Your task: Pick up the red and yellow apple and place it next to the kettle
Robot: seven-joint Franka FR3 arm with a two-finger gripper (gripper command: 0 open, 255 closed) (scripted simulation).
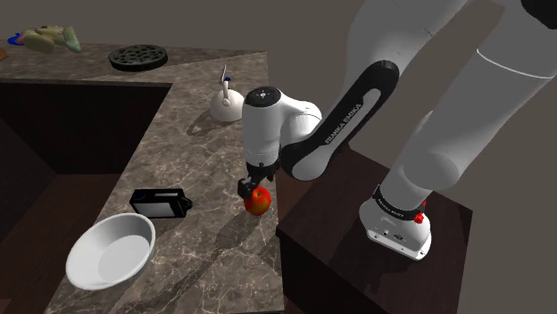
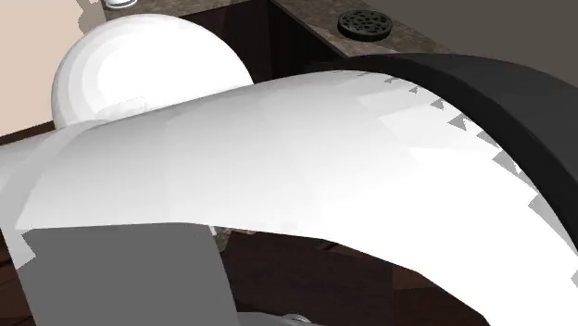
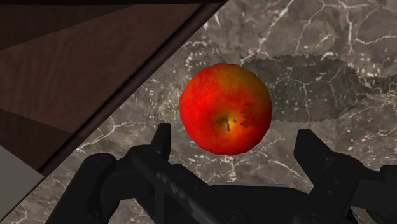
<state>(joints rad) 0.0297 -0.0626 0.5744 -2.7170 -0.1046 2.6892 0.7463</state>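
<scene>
Apple (image 3: pixel 226 108), round, red, yellow blush near stem

Fingers spread, the gripper (image 1: pixel 253 189) hangs over a red and yellow apple (image 1: pixel 259 202) at the edge of the marble worktop (image 1: pixel 192 161), with the dark stand (image 1: pixel 357 241) pressing close on one side. From the gripper toward the white kettle (image 1: pixel 228 105), the worktop lies bare. On the side away from the stand, a black box (image 1: pixel 161 202) sits near the gripper, with a white bowl (image 1: pixel 111 252) beside it, farther off. Past the box the worktop ends at a dark recess (image 1: pixel 71 134). A dark round grate (image 1: pixel 138 58) lies well beyond the kettle. The arm's own white links (image 1: pixel 281 134) crowd the space above the gripper.
</scene>
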